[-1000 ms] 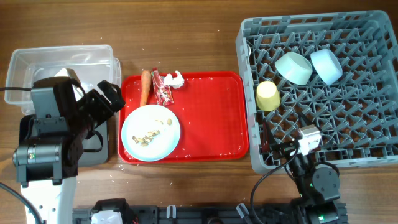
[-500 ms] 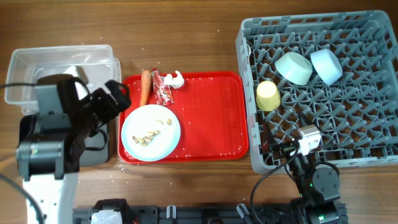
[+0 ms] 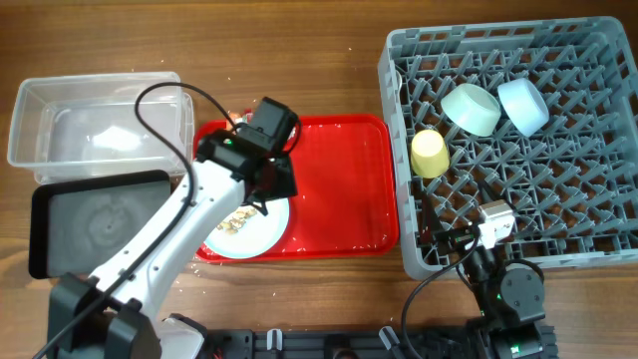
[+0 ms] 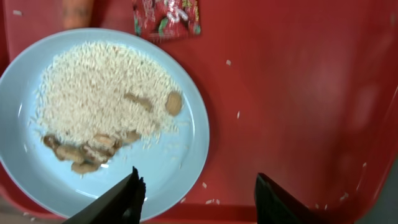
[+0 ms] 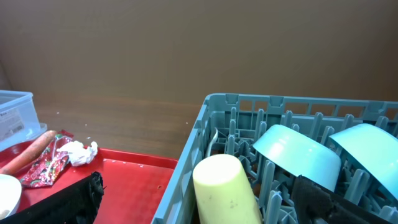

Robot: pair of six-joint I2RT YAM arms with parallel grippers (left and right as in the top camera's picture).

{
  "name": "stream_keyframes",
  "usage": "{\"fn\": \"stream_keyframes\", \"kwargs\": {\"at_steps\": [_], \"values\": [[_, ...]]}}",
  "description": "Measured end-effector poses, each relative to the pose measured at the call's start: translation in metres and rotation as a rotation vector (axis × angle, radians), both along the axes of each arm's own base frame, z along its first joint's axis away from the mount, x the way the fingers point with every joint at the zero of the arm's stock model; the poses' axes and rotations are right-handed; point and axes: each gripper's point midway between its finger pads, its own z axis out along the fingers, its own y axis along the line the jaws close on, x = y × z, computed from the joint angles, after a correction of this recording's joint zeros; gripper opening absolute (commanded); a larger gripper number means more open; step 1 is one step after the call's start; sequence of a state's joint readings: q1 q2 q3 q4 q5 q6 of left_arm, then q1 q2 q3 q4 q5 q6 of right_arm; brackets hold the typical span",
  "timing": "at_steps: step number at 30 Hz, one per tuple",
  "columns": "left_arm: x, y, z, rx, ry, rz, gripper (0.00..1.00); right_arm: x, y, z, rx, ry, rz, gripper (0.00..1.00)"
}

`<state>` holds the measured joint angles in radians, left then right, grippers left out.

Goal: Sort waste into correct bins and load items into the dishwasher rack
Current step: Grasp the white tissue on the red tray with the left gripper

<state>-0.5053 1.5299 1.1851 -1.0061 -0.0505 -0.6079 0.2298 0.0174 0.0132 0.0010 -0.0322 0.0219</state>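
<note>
Brown wooden tabletop is seen beneath everything. On the left part of the red serving tray (image 3: pixel 339 189) a light blue plate (image 4: pixel 180 162) is set. On it a spread of pale grains (image 4: pixel 99 87) and a few brown crumbs (image 4: pixel 87 149) are carried. This is made plain only in the left wrist view, since in the overhead view much of the plate is covered by the left arm. Above the plate, on its side towards the tray's middle, the left gripper (image 4: pixel 200 190) is held with its jaws partly open and nothing between them.

At the tray's far left corner an orange carrot (image 5: pixel 28 151), a crumpled red wrapper (image 5: pixel 40 167) and a white tissue (image 5: pixel 81 151) are lying close together. All three are shown in the right wrist view, whereas overhead they are largely hidden by the arm.

Beside the tray's far left corner a clear tub (image 3: pixel 20 110) is placed, and beside its near left corner a black bin tray (image 3: pixel 40 229). Whether anything lies in the tub cannot be told.

Right of the tray the grey dishwasher rack (image 3: pixel 394 60) is stood. In it a yellow cup (image 3: pixel 430 153), a mint-green bowl (image 3: pixel 471 108) and a light blue bowl (image 3: pixel 522 105) are held, the cup closest to the tray. Off the tray's near right corner the right gripper (image 5: pixel 198 182) is held over the rack, its jaws apart and gripping nothing.
</note>
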Motion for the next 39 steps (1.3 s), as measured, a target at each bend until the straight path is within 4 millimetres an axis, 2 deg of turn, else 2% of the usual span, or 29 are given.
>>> {"fn": "stream_keyframes", "kwargs": {"at_steps": [2,5,6,8,9,10,11,15,16,18,22,27,29,30,32,34,35,36,37,38,39], "values": [[0.015,-0.005,0.003,-0.007,-0.067,0.014,0.63,0.0,0.0,0.0,0.0,0.0,0.0,1.0],[0.06,-0.017,0.02,-0.054,-0.265,0.028,0.66,0.0,0.0,0.0,0.0,0.0,0.0,1.0],[0.076,-0.023,0.027,-0.077,-0.329,0.023,0.7,0.0,0.0,0.0,0.0,0.001,0.0,1.0],[0.095,-0.028,0.025,-0.086,-0.377,0.001,0.77,0.0,0.0,-0.001,0.0,0.001,0.0,1.0],[0.111,-0.031,0.02,-0.099,-0.408,0.0,0.8,0.0,0.0,-0.001,-0.001,0.002,0.0,1.0],[0.123,-0.028,0.008,-0.091,-0.405,0.003,0.81,0.0,0.0,-0.002,-0.001,0.003,0.0,1.0],[0.13,-0.021,-0.01,-0.075,-0.379,0.013,0.81,0.0,0.0,-0.002,-0.001,0.003,0.0,1.0],[0.147,-0.005,-0.061,-0.061,-0.309,0.027,0.82,0.0,0.0,-0.002,-0.001,0.003,0.0,1.0],[0.147,-0.003,-0.068,-0.057,-0.297,0.028,0.78,0.0,0.0,-0.002,-0.001,0.003,0.0,1.0],[0.149,-0.005,-0.081,-0.059,-0.283,0.022,0.6,0.0,0.0,-0.002,-0.001,0.003,0.0,1.0],[0.146,-0.013,-0.088,-0.065,-0.269,-0.012,0.04,0.0,0.0,-0.002,-0.001,0.003,0.0,1.0],[0.137,-0.013,-0.086,-0.061,-0.238,-0.021,0.04,0.0,0.0,-0.002,-0.001,0.003,0.0,1.0],[0.129,-0.009,-0.072,-0.063,-0.23,-0.013,0.04,0.0,0.0,-0.002,-0.001,0.003,0.0,1.0],[0.125,-0.004,-0.055,-0.072,-0.239,-0.005,0.04,0.0,0.0,-0.002,-0.001,0.003,0.0,1.0],[0.127,0.019,-0.001,-0.099,-0.334,0.053,0.04,0.0,0.0,-0.002,-0.001,0.003,0.0,1.0],[0.128,0.057,0.042,-0.095,-0.426,0.142,0.04,0.0,0.0,-0.002,-0.001,0.003,0.0,1.0],[0.13,0.086,0.065,-0.082,-0.485,0.212,0.04,0.0,0.0,-0.002,-0.001,0.003,0.0,1.0],[0.132,0.14,0.082,-0.032,-0.535,0.344,0.06,0.0,0.0,-0.002,-0.001,0.003,0.0,1.0],[0.132,0.16,0.078,-0.017,-0.527,0.389,0.14,0.0,0.0,-0.002,-0.001,0.003,0.0,1.0],[0.133,0.17,0.074,-0.007,-0.518,0.414,0.3,0.0,0.0,-0.002,-0.001,0.003,0.0,1.0],[0.136,0.188,0.066,0.008,-0.509,0.456,0.63,0.0,0.0,-0.002,-0.001,0.003,0.0,1.0]]}}
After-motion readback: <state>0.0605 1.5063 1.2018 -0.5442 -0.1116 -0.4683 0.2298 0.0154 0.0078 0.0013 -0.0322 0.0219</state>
